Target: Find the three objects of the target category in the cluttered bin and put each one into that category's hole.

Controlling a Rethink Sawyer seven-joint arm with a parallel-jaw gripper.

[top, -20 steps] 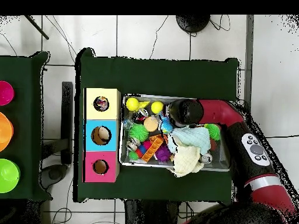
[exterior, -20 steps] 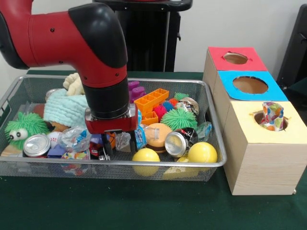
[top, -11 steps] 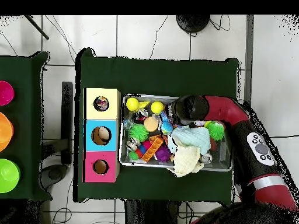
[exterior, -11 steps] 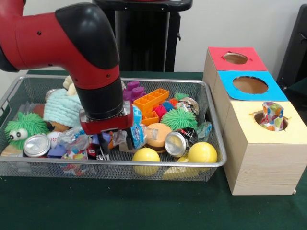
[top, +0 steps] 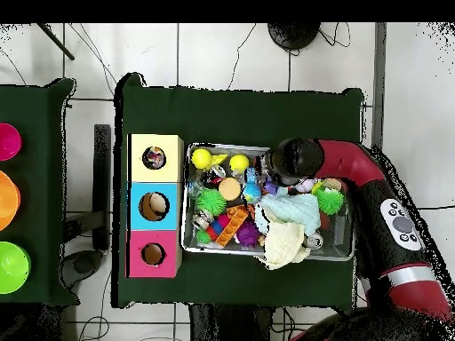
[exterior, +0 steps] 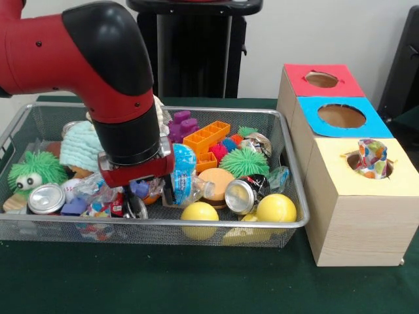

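- The gripper (exterior: 134, 199) hangs low in the wire bin (exterior: 275, 124), among wrappers near the front rim; its fingers are spread wide open.
- A patterned wrapper (exterior: 372, 157) sticks out of the yellow box's hole (exterior: 383, 167).
- 2 yellow balls (exterior: 199, 213) lie at the front rim.

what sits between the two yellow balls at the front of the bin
In the front view, a silver can lying on its side sits just behind the gap between the left yellow ball and the right yellow ball.
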